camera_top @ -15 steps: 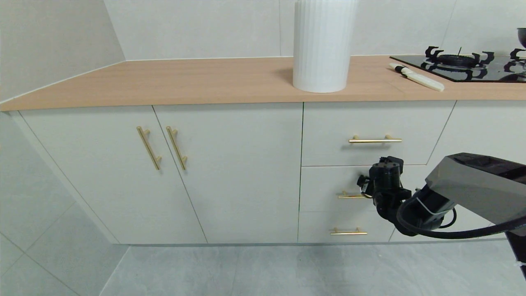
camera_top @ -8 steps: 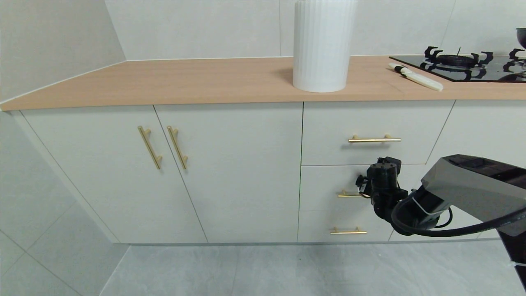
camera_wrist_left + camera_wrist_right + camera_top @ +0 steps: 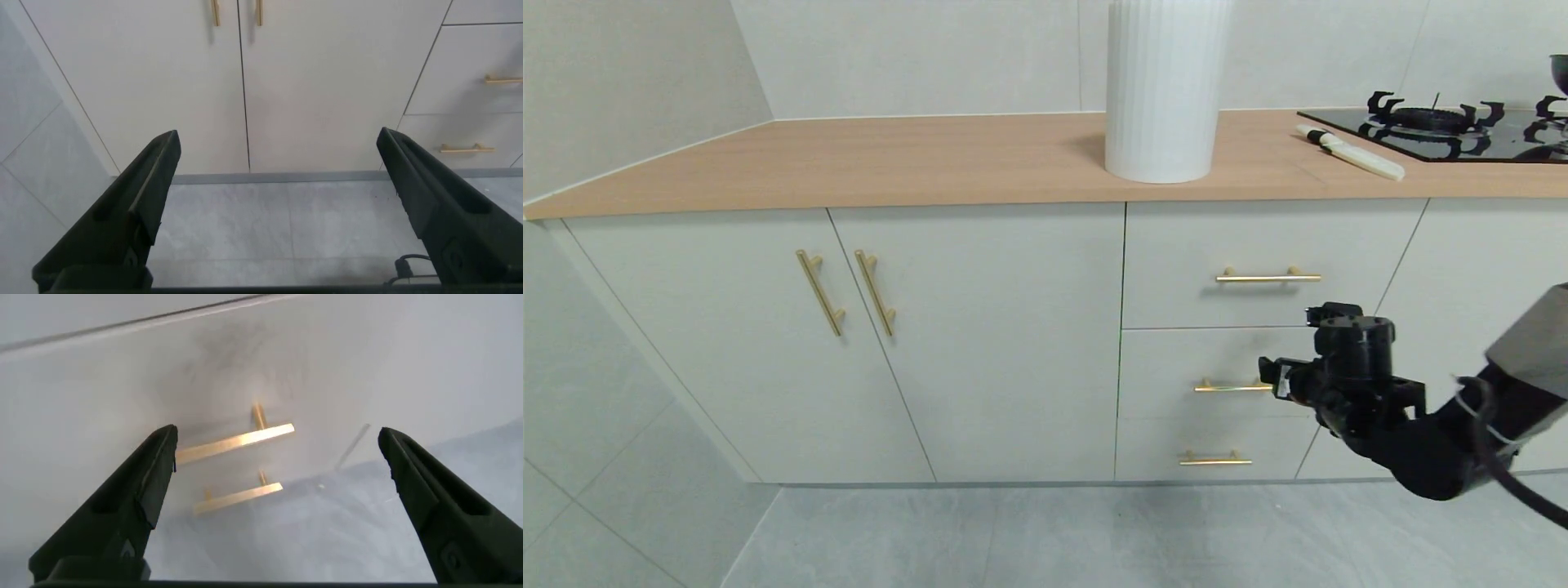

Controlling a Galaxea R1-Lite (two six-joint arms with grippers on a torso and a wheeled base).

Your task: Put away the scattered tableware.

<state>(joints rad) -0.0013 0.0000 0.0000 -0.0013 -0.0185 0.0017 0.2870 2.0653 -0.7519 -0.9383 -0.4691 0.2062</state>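
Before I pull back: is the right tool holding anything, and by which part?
Nothing is held. The right tool is open, not closed on the middle drawer handle ahead.

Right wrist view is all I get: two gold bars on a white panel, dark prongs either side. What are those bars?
Observer: Drawer handles. They belong to a stack of three drawers; the right gripper is level with the middle handle.
Operator: Any tableware around?
Observer: A pale knife lies on the countertop above, beside the hob.
Operator: And the other arm?
Observer: The left gripper is open, above the floor facing the double-door cabinet.
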